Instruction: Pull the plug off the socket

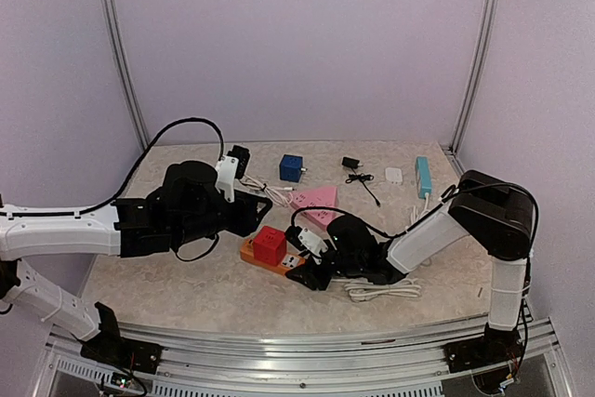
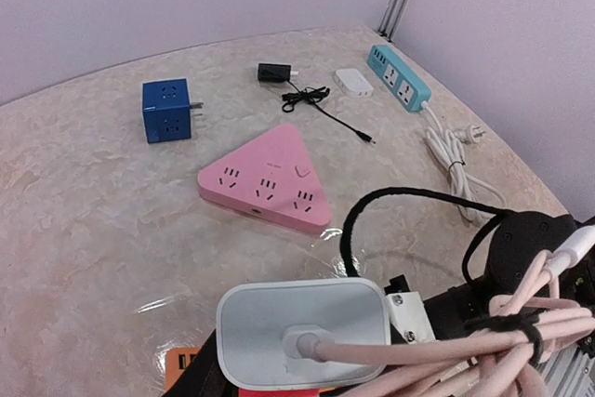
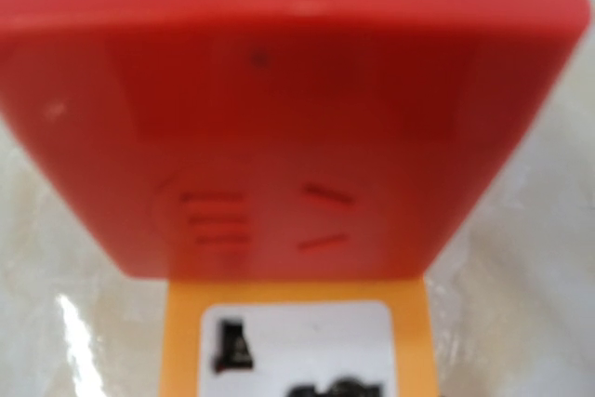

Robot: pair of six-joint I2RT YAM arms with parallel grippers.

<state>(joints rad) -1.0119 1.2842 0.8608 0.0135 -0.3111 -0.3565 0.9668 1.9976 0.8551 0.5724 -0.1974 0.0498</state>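
Observation:
A red cube plug (image 1: 271,244) sits on an orange power strip (image 1: 254,254) at the table's middle. In the right wrist view the red cube (image 3: 279,109) fills the frame above the strip's orange rim (image 3: 186,341). My right gripper (image 1: 311,271) is shut on the strip's right end, its fingers hidden. My left gripper (image 1: 253,213) hovers just left of and above the cube. It is shut on a white plug (image 2: 302,327) with a pink cable. A sliver of the red cube (image 2: 279,391) shows under that plug. The plug's prongs are hidden, but they do not sit in a socket.
Behind the strip lie a pink triangular socket (image 1: 316,202), a blue cube adapter (image 1: 291,167), a black charger (image 1: 351,164), a small white adapter (image 1: 394,176) and a teal strip (image 1: 423,177). A coiled white cable (image 1: 383,290) lies near my right arm.

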